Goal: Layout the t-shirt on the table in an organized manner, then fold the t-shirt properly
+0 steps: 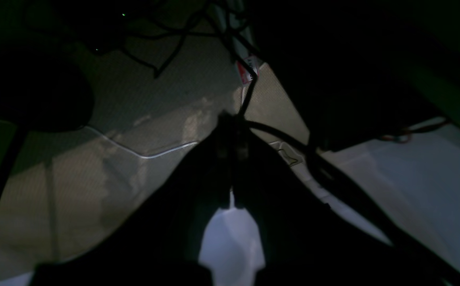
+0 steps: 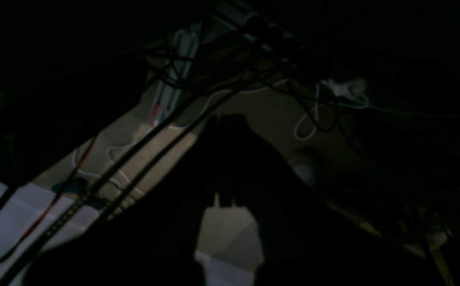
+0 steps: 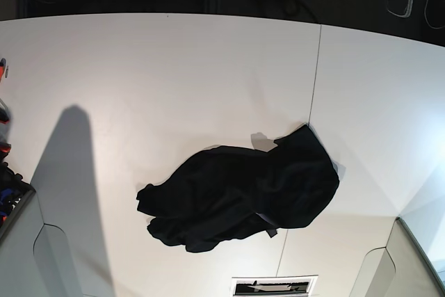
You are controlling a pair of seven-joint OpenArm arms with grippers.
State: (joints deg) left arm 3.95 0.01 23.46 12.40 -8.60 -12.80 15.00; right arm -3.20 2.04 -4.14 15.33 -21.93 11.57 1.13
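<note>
Hanging shut, left gripper (image 1: 231, 159) off table (image 3: 174, 74).

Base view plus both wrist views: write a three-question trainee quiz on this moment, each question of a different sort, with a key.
1. True or false: the t-shirt lies spread flat with both sleeves laid out.
2. Multiple choice: where does the table's thin dark seam run relative to the shirt? A) it stays well away from the shirt; B) it passes under the shirt's part at the right of the base view; C) there is no seam.
3. Fill in: in the wrist views, the left gripper and the right gripper both show their jaws ____.

Key
1. False: it lies crumpled in a heap on the table.
2. B.
3. Shut, holding nothing.
</note>
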